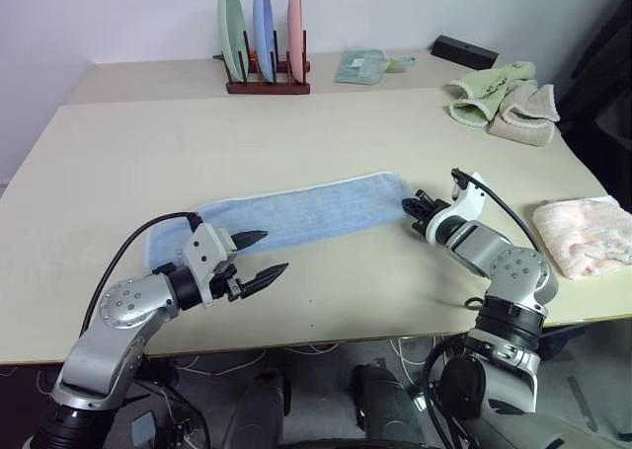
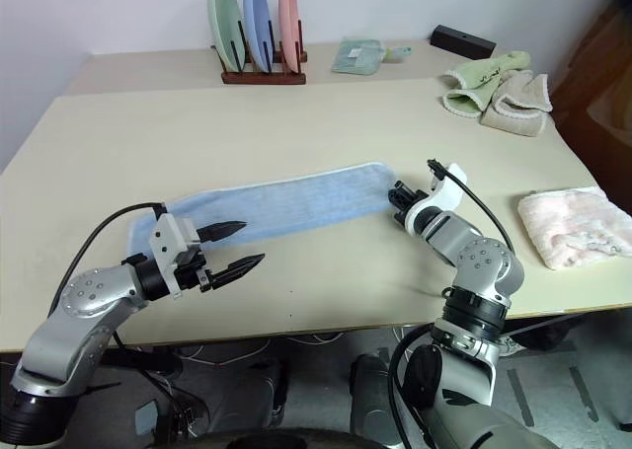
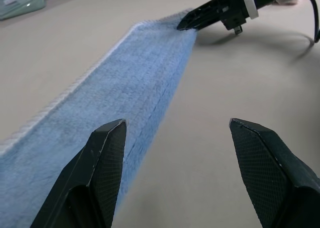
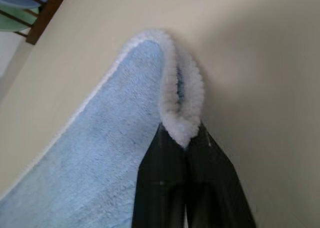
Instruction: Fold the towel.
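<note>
Nearest, at seven o'clock, the left gripper hovers with jaws apart over the towel lying as a long strip mid-table, while at three o'clock the right gripper has pinched its end, so probably that end must next be carried across toward nine o'clock.

On the beige desk: 1 long light blue cloth towel, 1 pink fluffy towel, 2 fluffy towels, pale green and beige, 3 upright plates in 1 wooden rack, 1 black box, 2 grippers, left and right.
</note>
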You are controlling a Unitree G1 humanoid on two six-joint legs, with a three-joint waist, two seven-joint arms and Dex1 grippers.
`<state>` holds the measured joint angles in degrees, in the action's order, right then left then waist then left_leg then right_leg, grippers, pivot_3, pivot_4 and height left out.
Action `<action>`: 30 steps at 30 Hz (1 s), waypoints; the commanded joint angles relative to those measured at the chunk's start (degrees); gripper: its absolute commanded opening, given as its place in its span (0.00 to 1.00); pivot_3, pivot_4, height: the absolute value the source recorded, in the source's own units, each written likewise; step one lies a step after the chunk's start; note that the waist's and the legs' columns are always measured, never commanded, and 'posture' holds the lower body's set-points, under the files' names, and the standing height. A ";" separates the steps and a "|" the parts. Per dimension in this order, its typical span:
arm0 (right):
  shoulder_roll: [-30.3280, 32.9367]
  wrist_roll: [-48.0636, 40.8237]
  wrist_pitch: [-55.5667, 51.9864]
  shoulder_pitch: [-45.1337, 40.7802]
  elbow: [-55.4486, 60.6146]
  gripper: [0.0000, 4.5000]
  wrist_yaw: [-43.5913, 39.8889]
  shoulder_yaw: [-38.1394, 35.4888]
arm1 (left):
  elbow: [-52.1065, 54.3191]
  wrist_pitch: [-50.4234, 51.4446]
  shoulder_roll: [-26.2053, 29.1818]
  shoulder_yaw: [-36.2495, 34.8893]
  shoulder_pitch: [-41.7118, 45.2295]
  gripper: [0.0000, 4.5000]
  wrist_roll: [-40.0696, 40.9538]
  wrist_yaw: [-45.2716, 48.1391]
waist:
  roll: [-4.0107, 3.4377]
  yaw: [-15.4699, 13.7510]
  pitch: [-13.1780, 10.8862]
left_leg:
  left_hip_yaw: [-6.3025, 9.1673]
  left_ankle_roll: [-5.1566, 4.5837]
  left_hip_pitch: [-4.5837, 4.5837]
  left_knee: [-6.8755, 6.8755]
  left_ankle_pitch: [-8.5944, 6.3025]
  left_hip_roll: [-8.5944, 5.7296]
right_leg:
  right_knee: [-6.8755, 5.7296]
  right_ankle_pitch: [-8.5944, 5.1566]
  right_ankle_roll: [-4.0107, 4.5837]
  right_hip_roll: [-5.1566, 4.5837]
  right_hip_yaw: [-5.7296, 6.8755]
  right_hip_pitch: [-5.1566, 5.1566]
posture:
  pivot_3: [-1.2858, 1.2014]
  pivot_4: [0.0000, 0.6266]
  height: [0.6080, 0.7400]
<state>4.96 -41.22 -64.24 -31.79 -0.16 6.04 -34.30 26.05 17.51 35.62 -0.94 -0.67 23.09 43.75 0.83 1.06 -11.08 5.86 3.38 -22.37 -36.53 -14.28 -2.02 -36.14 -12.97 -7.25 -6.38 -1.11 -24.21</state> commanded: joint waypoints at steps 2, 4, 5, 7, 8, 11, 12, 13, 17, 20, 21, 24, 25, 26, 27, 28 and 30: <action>6.35 -1.04 0.97 0.91 5.80 0.01 -0.31 -2.16 | 1.85 -0.50 -0.29 -0.10 0.38 0.75 -0.01 -0.13 | -0.02 -0.27 -0.01 | 0.00 0.00 -0.03 0.00 0.00 0.00 | 0.03 0.00 0.00 -0.01 0.01 0.00 | 0.52 0.24 1.00; 10.86 -0.61 0.84 2.37 7.59 0.01 -2.19 -1.67 | 1.50 -0.62 -0.47 0.19 0.73 0.75 -0.14 -0.10 | -0.02 -0.28 -0.01 | 0.00 -0.01 -0.05 0.00 -0.01 -0.01 | 0.05 -0.01 -0.01 -0.02 0.01 0.00 | 0.52 0.24 1.00; 14.28 -0.50 0.91 3.29 8.73 0.01 -4.20 -1.40 | 1.04 -0.77 -0.61 0.54 1.16 0.75 -0.35 0.01 | -0.02 -0.18 -0.01 | 0.00 -0.02 -0.04 0.00 -0.01 -0.02 | 0.05 -0.01 -0.01 -0.02 0.01 0.00 | 0.52 0.24 1.00; 19.57 -0.33 1.42 4.66 10.33 0.01 -7.62 -0.51 | 0.19 -1.06 -0.83 1.16 1.94 0.75 -0.73 0.32 | -0.03 -0.18 -0.01 | -0.01 -0.03 -0.04 0.01 -0.02 -0.01 | 0.06 -0.01 -0.01 -0.02 0.01 0.00 | 0.52 0.24 1.00; 22.14 -0.20 1.90 5.21 11.20 0.01 -9.68 0.51 | -0.30 -1.20 -0.96 1.56 2.48 0.75 -0.94 0.53 | -0.04 -0.09 -0.01 | -0.02 -0.03 -0.04 0.01 -0.02 -0.01 | 0.06 -0.01 -0.01 -0.02 0.01 0.00 | 0.52 0.24 1.00; 29.01 1.32 4.61 6.12 14.60 0.01 -16.80 6.83 | -1.61 -1.45 -1.41 2.78 4.44 0.75 -1.46 0.97 | -0.06 0.57 -0.01 | -0.08 -0.04 -0.01 0.02 -0.03 0.01 | 0.06 -0.02 -0.01 -0.02 -0.01 -0.01 | 0.52 0.24 1.00; 30.37 1.80 5.56 6.26 15.20 0.01 -18.52 8.58 | -1.95 -1.45 -1.55 2.99 4.95 0.75 -1.57 1.06 | -0.04 0.85 0.00 | -0.09 -0.05 0.02 0.03 -0.03 0.03 | 0.06 -0.02 -0.01 0.00 -0.02 -0.01 | 0.52 0.24 1.00; 32.04 2.59 7.01 6.52 16.54 0.01 -21.05 11.26 | -2.25 -1.45 -1.70 3.19 5.46 0.75 -1.68 1.22 | -0.04 1.14 0.00 | -0.07 -0.05 0.02 0.05 -0.03 0.06 | 0.06 -0.03 -0.01 0.03 -0.01 0.00 | 0.52 0.24 1.00; 39.95 8.66 13.68 8.18 27.00 0.01 -34.37 30.90 | -2.99 -1.22 -2.44 3.83 7.52 0.75 -1.90 1.33 | -0.06 1.50 -0.01 | -0.07 -0.06 0.01 0.10 -0.04 0.08 | 0.10 -0.05 -0.05 0.06 -0.02 -0.01 | 0.52 0.24 1.00; 41.44 14.35 17.55 8.61 26.97 0.01 -37.24 39.65 | -2.97 -1.08 -2.67 4.04 7.81 0.75 -2.05 1.07 | -0.02 1.30 0.01 | -0.01 -0.09 -0.01 0.09 -0.05 0.08 | 0.11 -0.07 -0.08 0.06 0.02 -0.01 | 0.52 0.24 1.00; 40.57 16.42 18.75 8.37 25.81 0.01 -37.19 42.38 | -2.52 -1.03 -2.79 4.09 7.46 0.75 -2.08 0.83 | -0.01 1.16 0.01 | -0.02 -0.09 -0.03 0.06 -0.05 0.07 | 0.12 -0.07 -0.08 0.05 0.01 -0.01 | 0.52 0.24 1.00; 38.04 21.09 21.56 7.18 22.84 0.01 -37.58 48.18 | -1.22 -0.79 -3.16 4.34 6.29 0.75 -2.20 0.01 | 0.00 0.68 0.00 | -0.03 -0.09 -0.10 -0.04 -0.05 -0.02 | 0.14 -0.07 -0.09 -0.06 0.01 -0.01 | 0.52 0.24 1.00; 36.74 22.48 22.01 6.51 21.49 0.01 -37.24 49.49 | -0.72 -0.79 -3.22 4.52 5.80 0.75 -2.35 -0.23 | 0.01 0.59 0.00 | -0.04 -0.09 -0.10 -0.05 -0.05 -0.03 | 0.15 -0.06 -0.09 -0.06 0.01 -0.01 | 0.52 0.24 1.00; 35.54 23.87 22.37 5.96 20.21 0.01 -36.80 50.44 | -0.24 -0.70 -3.30 4.64 5.40 0.75 -2.44 -0.51 | 0.00 0.42 0.00 | -0.03 -0.09 -0.10 -0.05 -0.05 -0.02 | 0.15 -0.06 -0.08 -0.06 0.01 -0.01 | 0.52 0.24 1.00; 34.43 24.86 22.57 5.52 19.07 0.01 -36.50 50.94 | 0.18 -0.45 -3.43 4.68 5.17 0.75 -2.45 -0.85 | 0.01 0.28 0.00 | -0.03 -0.08 -0.09 -0.05 -0.05 -0.02 | 0.13 -0.06 -0.08 -0.06 0.01 -0.01 | 0.52 0.24 1.00; 33.55 25.58 22.72 5.24 18.24 0.01 -36.39 51.09 | 0.46 -0.18 -3.54 4.67 5.06 0.75 -2.43 -1.11 | 0.00 0.15 0.00 | -0.02 -0.08 -0.09 -0.05 -0.05 -0.02 | 0.12 -0.06 -0.08 -0.05 0.01 -0.02 | 0.52 0.24 1.00; 32.23 26.82 23.22 5.02 17.16 0.01 -36.58 51.30 | 1.20 0.15 -3.69 4.58 4.53 0.75 -2.40 -1.52 | 0.01 -0.09 0.00 | -0.02 -0.08 -0.09 -0.05 -0.05 -0.02 | 0.12 -0.06 -0.08 -0.05 0.01 -0.02 | 0.52 0.24 1.00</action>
<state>37.60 -15.76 -42.59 -25.78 16.56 -30.67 17.56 25.08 17.56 32.06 3.81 4.31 20.65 42.68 0.84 0.97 -11.08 5.83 3.30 -22.46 -36.58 -14.33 -2.04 -36.01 -13.03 -7.33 -6.43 -1.10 -24.22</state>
